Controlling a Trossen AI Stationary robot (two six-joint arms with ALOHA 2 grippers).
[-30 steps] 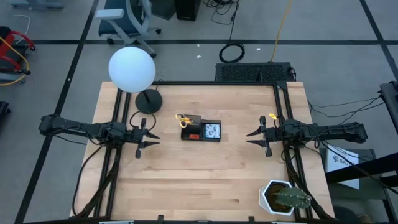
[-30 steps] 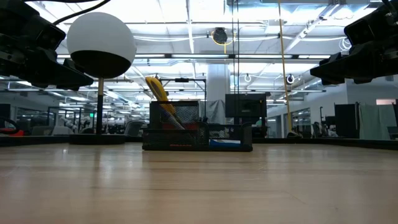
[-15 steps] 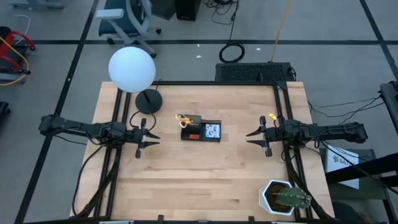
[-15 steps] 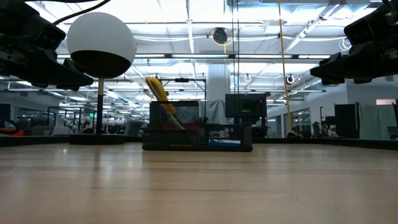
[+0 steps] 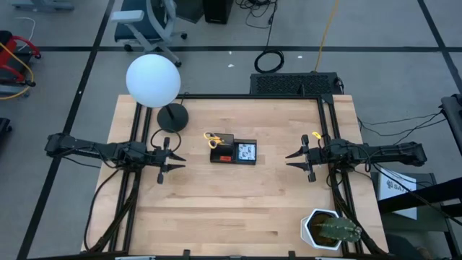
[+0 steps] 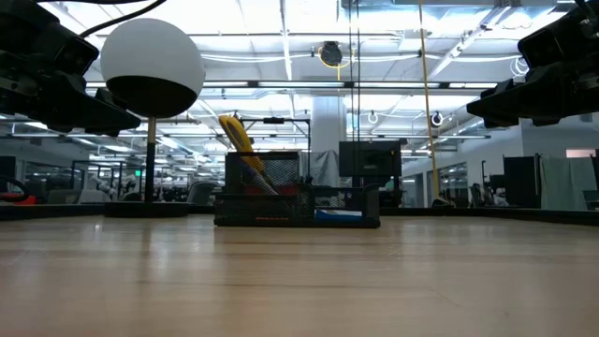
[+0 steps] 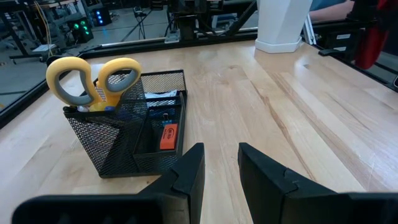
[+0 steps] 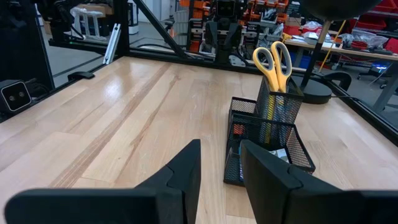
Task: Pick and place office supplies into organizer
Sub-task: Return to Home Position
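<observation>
The black mesh organizer (image 5: pixel 233 151) stands at the middle of the table. Yellow-handled scissors (image 7: pixel 93 79) stand in its taller section, handles up. A tiny red piece (image 7: pixel 168 135) lies in a low compartment, and something blue (image 6: pixel 339 216) shows in the lower section. My left gripper (image 5: pixel 178 160) hovers open to the organizer's left, pointing at it. My right gripper (image 5: pixel 287 160) hovers open to its right, also pointing at it. Nothing sits between either pair of fingers, as the left wrist view (image 7: pixel 221 149) and the right wrist view (image 8: pixel 220 146) show.
A lamp with a white globe (image 5: pixel 153 81) and round black base (image 5: pixel 172 117) stands at the far left. A white potted cactus (image 5: pixel 328 230) sits at the near right corner. Bare wood lies between each gripper and the organizer and along the near side.
</observation>
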